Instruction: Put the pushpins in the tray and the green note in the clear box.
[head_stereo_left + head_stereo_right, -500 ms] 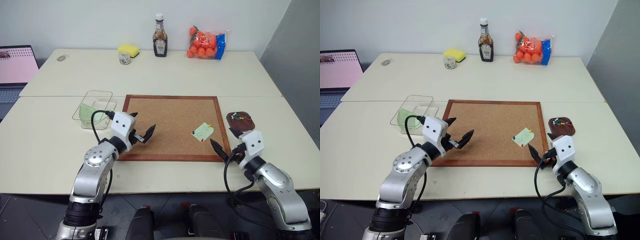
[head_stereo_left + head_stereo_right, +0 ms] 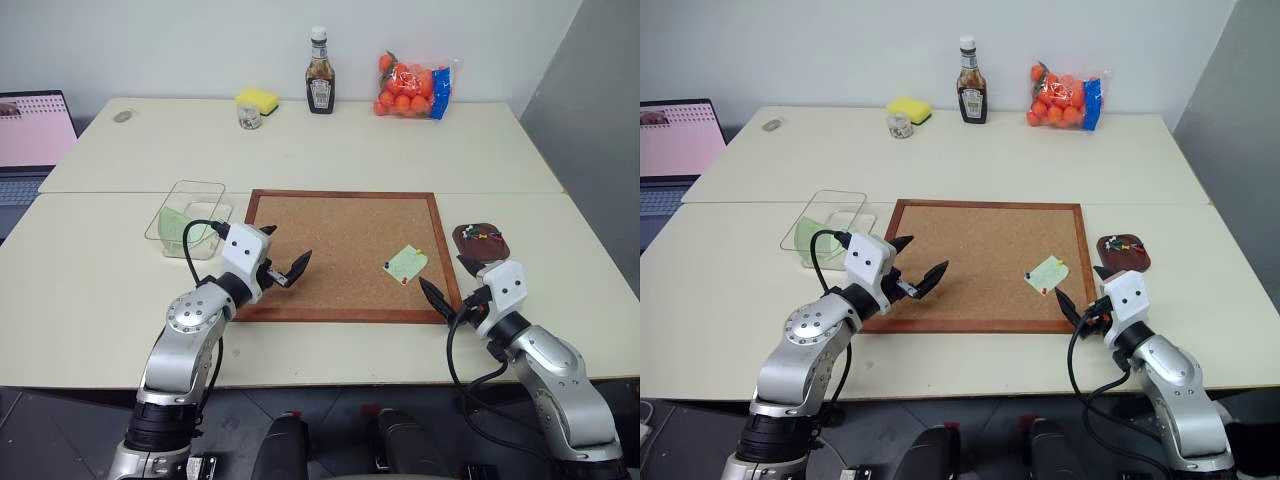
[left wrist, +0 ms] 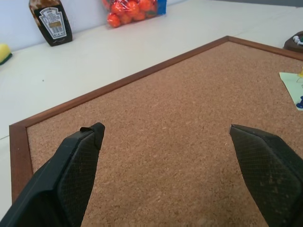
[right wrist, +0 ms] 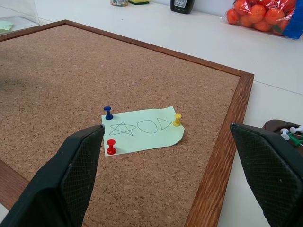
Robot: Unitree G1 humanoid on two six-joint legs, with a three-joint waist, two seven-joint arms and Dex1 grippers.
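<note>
a: what sits nearest?
b: the two grippers. the left gripper hangs over the near left part of the corkboard, fingers spread wide and empty. the right gripper is at the board's near right corner, fingers also wide apart, nothing between them.

a: and the green note?
b: pinned flat to the cork near the right edge of the board, just ahead of the right gripper. the right wrist view shows a red pushpin, a blue pushpin and a yellow pushpin at its edges, with a star, an oval and a triangle drawn on it. from the head the pins are specks.

a: the tray?
b: on the worktop just right of the board's frame, with small coloured pins inside; they're too small to count, and the wrist view cuts the dish off at the edge.

a: the clear box?
b: left of the board, beyond the left gripper. a green paper lies in it, partly hidden by the gripper's cable.

a: farther back?
b: a sauce bottle, a bag of oranges, a yellow sponge, a small jar, and a laptop cut off at the left.
</note>
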